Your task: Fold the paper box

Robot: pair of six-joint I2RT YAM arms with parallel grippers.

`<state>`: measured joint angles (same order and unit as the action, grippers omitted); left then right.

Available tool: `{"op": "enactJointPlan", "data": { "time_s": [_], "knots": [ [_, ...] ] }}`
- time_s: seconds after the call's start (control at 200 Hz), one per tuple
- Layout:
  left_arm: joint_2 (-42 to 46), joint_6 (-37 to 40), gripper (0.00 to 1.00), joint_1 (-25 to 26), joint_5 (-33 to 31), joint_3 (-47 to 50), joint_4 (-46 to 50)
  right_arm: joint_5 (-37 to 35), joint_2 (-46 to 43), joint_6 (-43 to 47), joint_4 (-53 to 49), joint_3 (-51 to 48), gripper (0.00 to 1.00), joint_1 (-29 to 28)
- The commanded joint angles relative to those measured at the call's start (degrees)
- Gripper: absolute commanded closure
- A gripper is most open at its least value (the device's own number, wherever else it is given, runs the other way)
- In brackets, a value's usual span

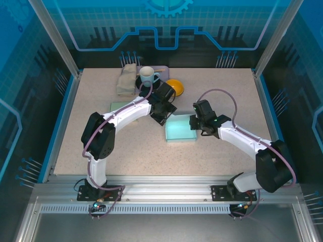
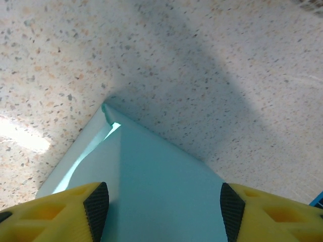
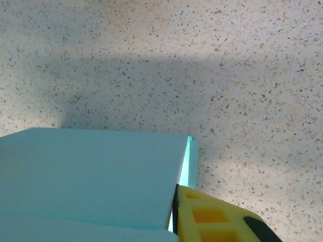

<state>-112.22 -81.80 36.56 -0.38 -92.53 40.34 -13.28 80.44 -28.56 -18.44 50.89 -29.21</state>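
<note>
**Closing the box: two edges not yet seated**

We are judging the fold to be well along. The paper box (image 1: 180, 128) is lying near the middle of the table (image 1: 111, 167), already standing as a shallow rectangular block, with an arm working at each side.

The left gripper (image 2: 161, 209) is hovering released over the box's far left corner. Its fingers (image 2: 96, 204) are standing wide apart above the top panel and clasping nothing.

The right gripper (image 1: 198, 122) is working at the box's right edge. In the right wrist view one finger (image 3: 212, 217) is lying against the side wall while the panel is hiding its partner. We cannot tell whether it is clenched on the wall or only resting there.

At the left corner a small flap (image 2: 112, 127) is gaping open. Along the right edge a thin strip of wall (image 3: 191, 154) is showing past the panel. We are reckoning that the next move calls for pressing these home gently, with one side steadied, since such light card is likely to slide on the smooth top.

The box is looking like thin pale-teal card, matte and smooth, with crisp straight creases and sharp corners. We are expecting it to buckle under a hard squeeze. The table is showing a beige, speckled, stone-like surface. The fingers are yellow moulded plastic with open pockets, tipped with black ribbed pads.
</note>
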Motion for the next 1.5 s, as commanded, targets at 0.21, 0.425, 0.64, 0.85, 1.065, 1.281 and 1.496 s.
{"op": "enactJointPlan", "data": {
  "time_s": [0.21, 0.425, 0.64, 0.85, 1.065, 1.281, 1.496],
  "knots": [
    [0.2, -3.1, 0.36, 3.5, 1.3, -0.2, -2.6, 2.2, 0.1, -0.6, 5.5, 0.2, 0.85, -4.1],
    [0.9, -1.1, 0.37, 4.4, -1.3, 5.8, -2.2, 1.8, -0.5, -0.1, 8.0, -4.4, 0.84, -4.8],
    [1.9, -1.7, 0.37, 4.6, -2.2, 13.7, -4.3, 0.2, -2.0, 0.4, 9.7, -8.6, 0.80, -5.2],
    [2.9, -0.2, 0.37, 4.6, -6.2, 14.2, -1.7, -0.6, -5.0, 2.0, 6.6, -9.3, 0.58, -5.2],
    [2.5, 2.2, 0.34, 4.6, -10.3, 12.0, 1.9, 2.3, -11.8, 6.1, -3.1, -7.6, 0.47, -5.2],
    [2.0, 4.3, 0.34, 4.6, -10.9, 11.3, 1.7, 1.6, -18.1, 7.9, -9.4, -4.7, 0.41, -4.1],
    [1.8, 8.0, 0.33, 4.6, -11.2, 10.2, 1.5, 3.6, -6.4, 11.4, -7.1, 3.6, 0.38, -0.8]
  ]
}}
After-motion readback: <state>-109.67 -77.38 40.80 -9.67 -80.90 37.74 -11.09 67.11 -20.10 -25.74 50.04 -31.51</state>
